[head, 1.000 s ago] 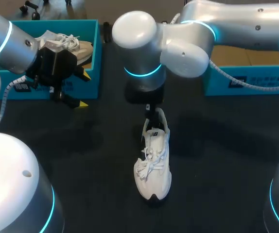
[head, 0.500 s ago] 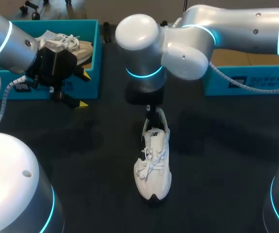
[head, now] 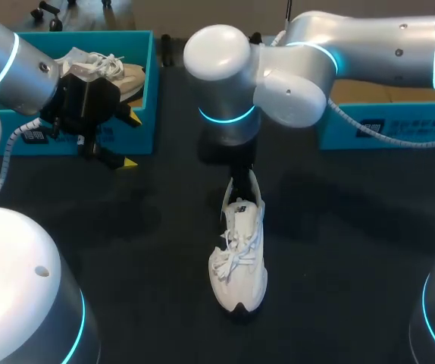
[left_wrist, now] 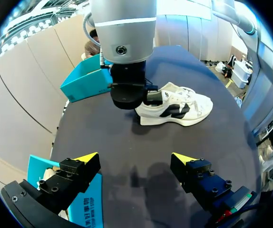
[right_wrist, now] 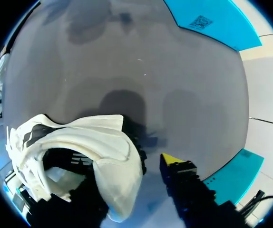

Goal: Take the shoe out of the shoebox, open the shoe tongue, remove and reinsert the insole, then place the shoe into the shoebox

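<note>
The white sneaker (head: 240,250) stands on its sole at the middle of the black table (head: 126,243), toe toward the near edge. The right gripper (head: 239,180) is at its heel, spread astride the heel collar: one yellow-tipped finger (right_wrist: 170,162) is just outside and not touching, the other is inside the opening. The left gripper (head: 129,140) hangs spread and empty before the teal shoebox (head: 148,83) at the far left corner, which holds a second sneaker (head: 107,67)

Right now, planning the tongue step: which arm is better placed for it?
Right, probably. The right gripper is at the heel of the shoe; the left gripper hangs open beside the shoebox, well apart.
</note>
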Action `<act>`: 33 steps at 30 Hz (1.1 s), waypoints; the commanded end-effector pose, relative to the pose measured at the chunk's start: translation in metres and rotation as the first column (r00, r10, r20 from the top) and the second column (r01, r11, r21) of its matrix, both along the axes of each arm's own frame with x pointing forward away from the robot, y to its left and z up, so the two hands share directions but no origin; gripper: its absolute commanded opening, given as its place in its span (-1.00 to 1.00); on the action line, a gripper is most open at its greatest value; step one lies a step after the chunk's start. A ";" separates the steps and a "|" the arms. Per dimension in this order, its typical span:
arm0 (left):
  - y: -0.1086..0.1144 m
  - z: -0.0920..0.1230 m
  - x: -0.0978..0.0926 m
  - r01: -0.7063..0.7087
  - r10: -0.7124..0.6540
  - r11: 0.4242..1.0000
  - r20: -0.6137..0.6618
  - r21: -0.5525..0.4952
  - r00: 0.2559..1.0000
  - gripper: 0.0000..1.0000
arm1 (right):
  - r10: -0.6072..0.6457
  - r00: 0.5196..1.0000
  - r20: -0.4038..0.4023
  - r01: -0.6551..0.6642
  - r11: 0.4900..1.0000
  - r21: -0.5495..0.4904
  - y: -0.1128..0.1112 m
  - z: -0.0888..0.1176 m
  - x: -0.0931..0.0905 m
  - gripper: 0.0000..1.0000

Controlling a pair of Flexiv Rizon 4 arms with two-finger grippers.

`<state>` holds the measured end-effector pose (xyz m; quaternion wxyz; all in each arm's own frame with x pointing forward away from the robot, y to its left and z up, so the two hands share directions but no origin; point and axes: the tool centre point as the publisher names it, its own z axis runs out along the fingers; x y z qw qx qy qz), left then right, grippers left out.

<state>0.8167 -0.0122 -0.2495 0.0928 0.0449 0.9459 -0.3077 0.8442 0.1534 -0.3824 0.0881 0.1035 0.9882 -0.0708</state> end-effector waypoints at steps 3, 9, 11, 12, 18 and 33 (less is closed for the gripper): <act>0.000 0.000 -0.001 -0.001 0.001 1.000 0.001 0.003 1.000 1.00 | -0.015 1.000 0.006 0.015 1.000 -0.002 0.005 0.000 -0.001 -1.00; 0.000 0.000 -0.001 -0.001 0.001 1.000 0.001 0.003 1.000 1.00 | -0.071 0.997 -0.007 0.070 0.997 -0.032 0.004 0.028 -0.007 -1.00; 0.000 0.000 -0.001 -0.001 0.001 1.000 0.001 0.003 1.000 1.00 | -0.131 0.991 0.035 0.130 0.991 0.034 0.003 0.045 -0.010 -1.00; 0.000 0.000 -0.001 -0.001 0.001 1.000 0.001 0.003 1.000 1.00 | -0.135 0.990 0.041 0.134 0.990 0.039 0.005 0.055 -0.012 -1.00; 0.000 0.000 -0.001 -0.001 0.001 1.000 0.001 0.003 1.000 1.00 | -0.065 0.997 0.046 0.066 0.997 -0.035 0.013 0.118 -0.017 -1.00; 0.000 0.000 -0.001 -0.001 0.001 1.000 0.001 0.003 1.000 1.00 | 0.036 0.992 0.124 -0.031 0.998 -0.046 -0.001 0.203 -0.024 -1.00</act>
